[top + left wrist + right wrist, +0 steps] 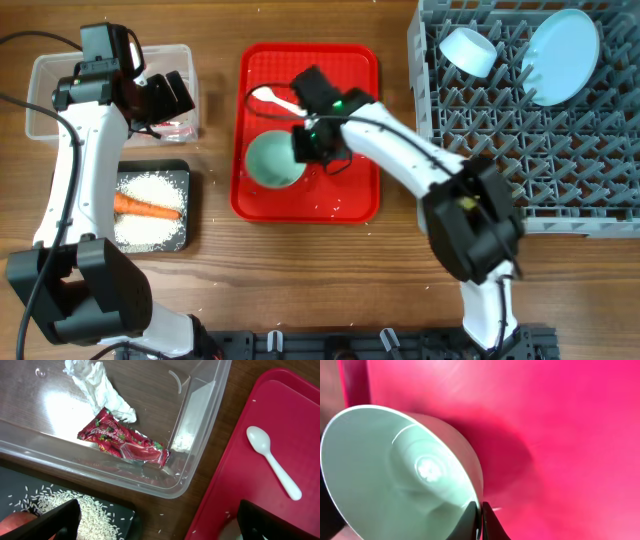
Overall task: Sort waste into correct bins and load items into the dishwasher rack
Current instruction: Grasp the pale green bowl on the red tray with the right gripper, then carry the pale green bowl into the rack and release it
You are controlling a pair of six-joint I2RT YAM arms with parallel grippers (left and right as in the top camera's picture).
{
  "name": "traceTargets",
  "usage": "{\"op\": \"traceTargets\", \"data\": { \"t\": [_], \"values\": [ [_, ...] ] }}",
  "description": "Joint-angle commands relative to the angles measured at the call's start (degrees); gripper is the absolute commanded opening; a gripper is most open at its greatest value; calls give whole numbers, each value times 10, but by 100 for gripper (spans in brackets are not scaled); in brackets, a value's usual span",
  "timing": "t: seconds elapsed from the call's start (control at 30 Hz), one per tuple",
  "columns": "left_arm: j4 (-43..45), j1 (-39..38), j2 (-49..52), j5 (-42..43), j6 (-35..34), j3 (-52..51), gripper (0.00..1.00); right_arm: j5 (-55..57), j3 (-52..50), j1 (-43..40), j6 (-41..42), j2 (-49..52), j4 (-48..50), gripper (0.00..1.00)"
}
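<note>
Pale-blue bowl (270, 162) is held opening-up above the flat red tray (355, 70) in the overhead shot. The right gripper (308, 142) is at its rim on the side nearer the rack. A white plastic spoon (272, 97) lies on the same tray just beside the bowl. The dishwasher rack (500, 150) off to the right holds a second bowl (468, 50) and the plate (562, 55). The left gripper (176, 104) hangs over the clear tub (50, 115), and the carrot (145, 208) lies on rice (150, 185) in the black tray (152, 165).

Left wrist cam: the fingers (55, 522) are spread wide with nothing between them. The red-and-white wrapper (122, 442) and a crumpled white tissue (97, 387) lie in the tub below.

Right wrist cam: the fingertips (465, 530) are squeezed together on the bowl's rim, one each side of the wall, so it's pinching the bowl over the red tray.
</note>
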Motion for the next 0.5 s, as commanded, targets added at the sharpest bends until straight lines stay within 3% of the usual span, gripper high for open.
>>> {"op": "traceTargets", "data": {
  "t": [0.0, 0.23, 0.27, 0.47],
  "values": [
    [1, 1, 3, -3, -10, 7, 100, 155, 17, -43, -61, -109, -7, 4],
    [1, 1, 3, -3, -9, 7, 100, 496, 17, -165, -188, -263, -45, 4],
    [1, 1, 3, -3, -10, 7, 100, 596, 17, -199, -212, -269, -49, 4],
    [1, 1, 3, -3, -9, 7, 100, 786, -35, -281, -232, -239, -56, 4]
  ]
}}
